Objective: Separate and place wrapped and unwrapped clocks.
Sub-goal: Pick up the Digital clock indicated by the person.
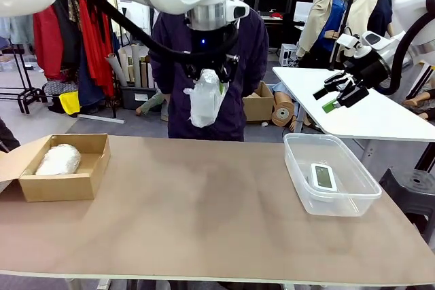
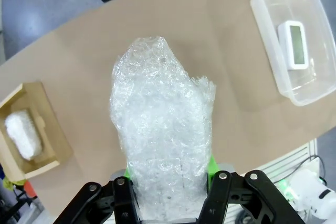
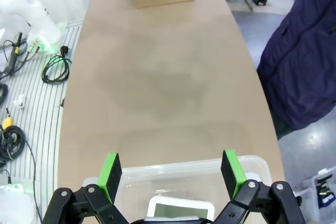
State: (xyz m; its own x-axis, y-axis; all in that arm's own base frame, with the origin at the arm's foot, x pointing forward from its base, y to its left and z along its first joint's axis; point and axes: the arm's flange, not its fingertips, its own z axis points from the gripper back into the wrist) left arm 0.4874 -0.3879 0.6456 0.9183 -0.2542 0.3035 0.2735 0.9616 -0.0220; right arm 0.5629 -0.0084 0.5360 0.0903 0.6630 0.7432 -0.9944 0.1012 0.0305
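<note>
My left gripper (image 1: 206, 76) hangs high over the table's far middle, shut on a wrapped clock (image 1: 204, 98), a lumpy bundle in whitish translucent wrap; the left wrist view has that bundle (image 2: 163, 145) rising between the green pads. A second wrapped clock (image 1: 58, 159) lies in the brown cardboard box (image 1: 81, 185) at the left, and it appears again (image 2: 22, 134) in the left wrist view. The unwrapped clock (image 1: 323, 177), white with a grey-green screen, lies in the clear plastic tub (image 1: 353, 203) at the right. My right gripper (image 1: 338, 94) is open, raised above the tub, and its own view (image 3: 172, 174) looks down on the clock (image 3: 180, 210).
A person in dark blue clothing (image 1: 255, 59) stands at the far edge, behind the held bundle. A white table (image 1: 380, 117) stands behind my right arm. The brown tabletop (image 1: 204, 208) stretches bare between box and tub.
</note>
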